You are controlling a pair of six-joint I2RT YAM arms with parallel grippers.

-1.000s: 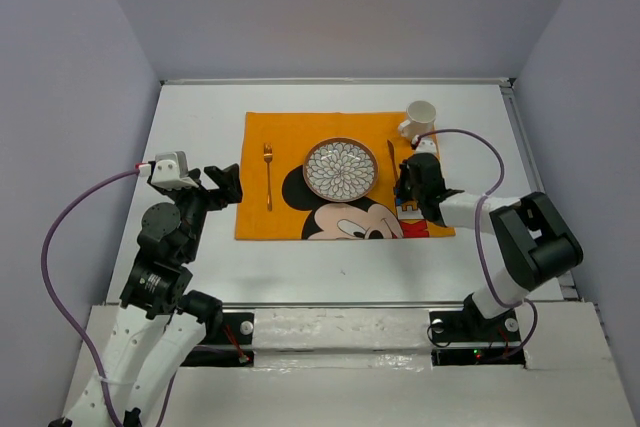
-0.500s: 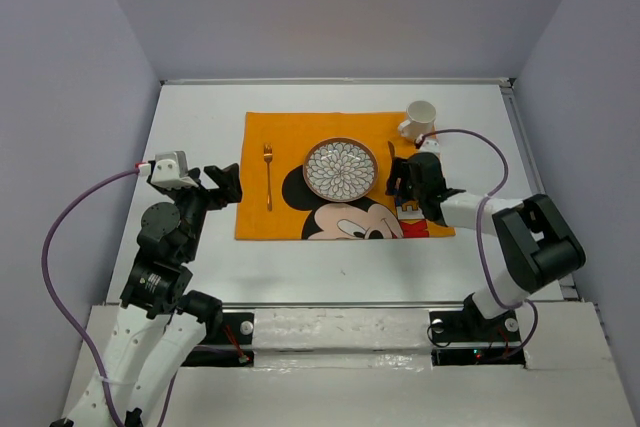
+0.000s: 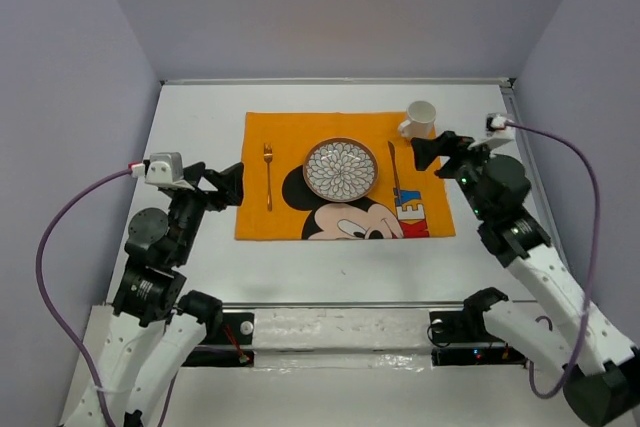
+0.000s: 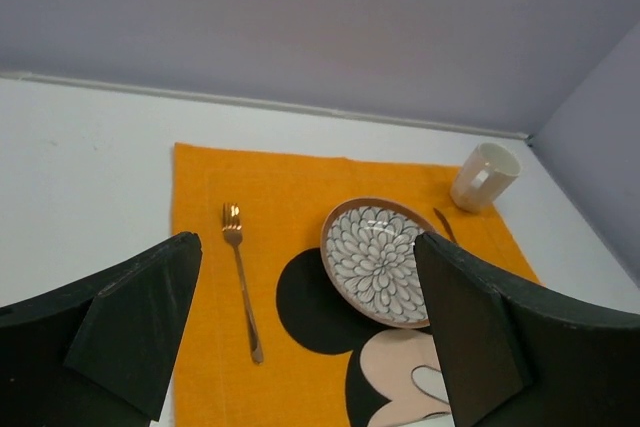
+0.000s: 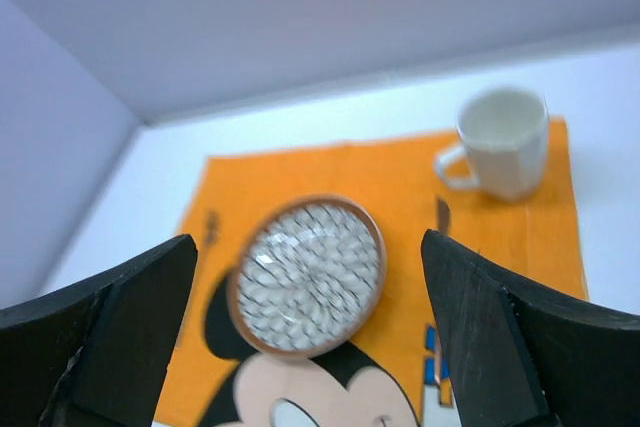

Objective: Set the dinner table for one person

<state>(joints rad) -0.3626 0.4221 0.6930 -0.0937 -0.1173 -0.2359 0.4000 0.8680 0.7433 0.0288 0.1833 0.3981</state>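
Orange mat (image 3: 300, 137) lies mid dinner table (image 3: 200, 112), w/ plate (image 3: 341, 168) at its centre. Top view: fork (image 3: 268, 175) left of plate, knife (image 3: 394, 169) right of plate, mug (image 3: 420, 117) far-right of plate at mat's corner. Left gripper (image 3: 231, 185) hangs left of plate, by mat's edge. Right gripper (image 3: 420, 152) is right of plate, near mug. Left wrist view: fingers spread wide, nothing betw. them. Right wrist view: same, wide & empty.

Left fingers (image 4: 130, 332) spread wide apart, empty; right fingers (image 5: 490, 347) likewise parted, gripping nothing; both arms bent, wrists roughly level, fingers hovering above the desk.
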